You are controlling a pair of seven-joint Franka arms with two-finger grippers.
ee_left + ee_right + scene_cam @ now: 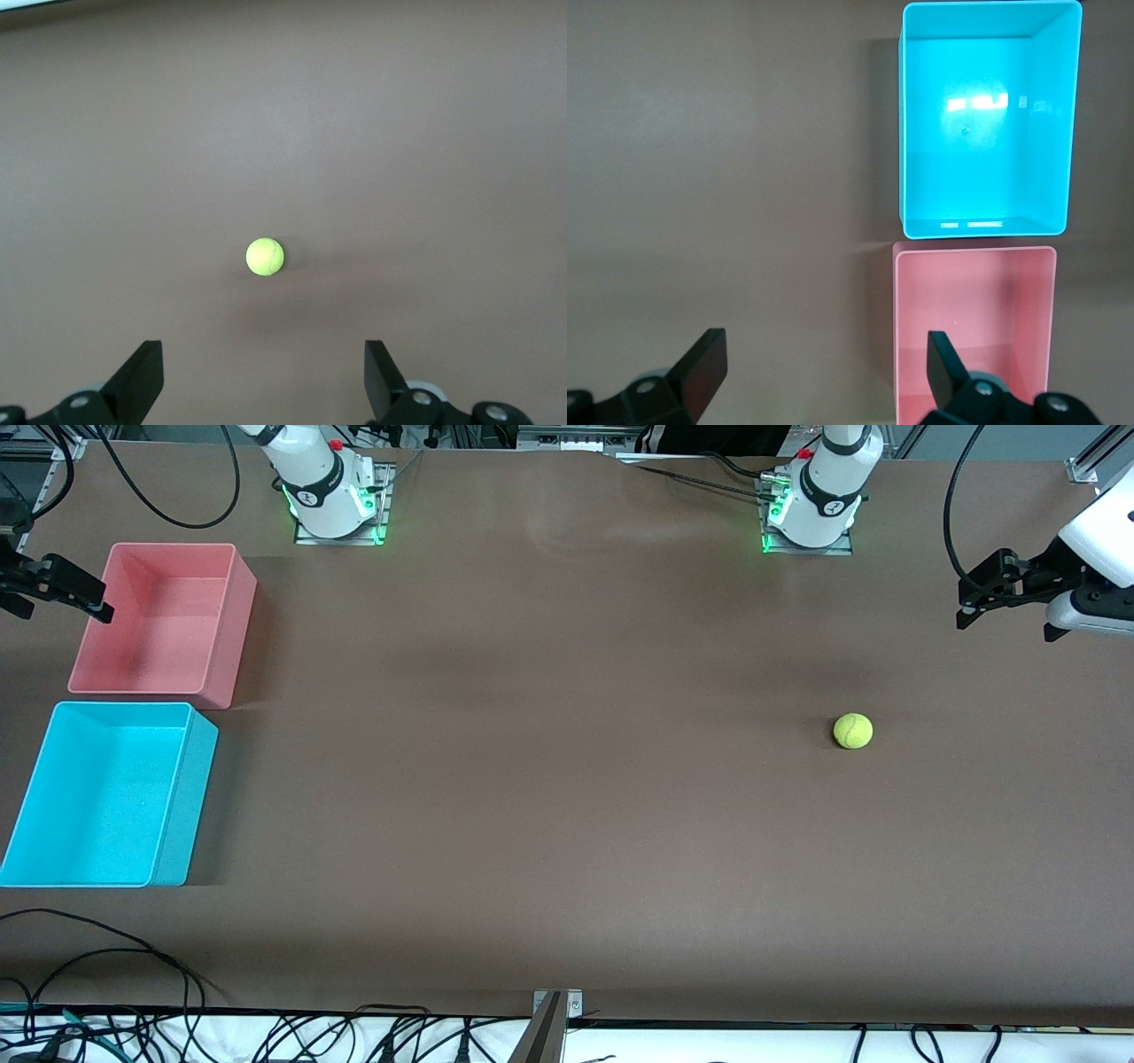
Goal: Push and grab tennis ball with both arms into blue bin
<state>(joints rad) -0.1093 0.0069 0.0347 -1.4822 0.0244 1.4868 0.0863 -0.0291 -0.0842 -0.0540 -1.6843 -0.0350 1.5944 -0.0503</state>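
The tennis ball (853, 731) lies on the brown table toward the left arm's end. In the left wrist view the ball (265, 257) sits on the bare table, apart from the open fingers. My left gripper (1005, 622) (263, 350) hangs open and empty above the table, at that end, away from the ball. The blue bin (106, 793) (988, 115) stands empty at the right arm's end. My right gripper (62, 611) (824, 336) hangs open and empty high above the table and the pink bin's rim.
A pink bin (164, 624) (974, 328), empty, stands right beside the blue bin, farther from the front camera. Both arm bases (332, 496) (811, 505) stand along the table's back edge. Cables run along the front edge (106, 965).
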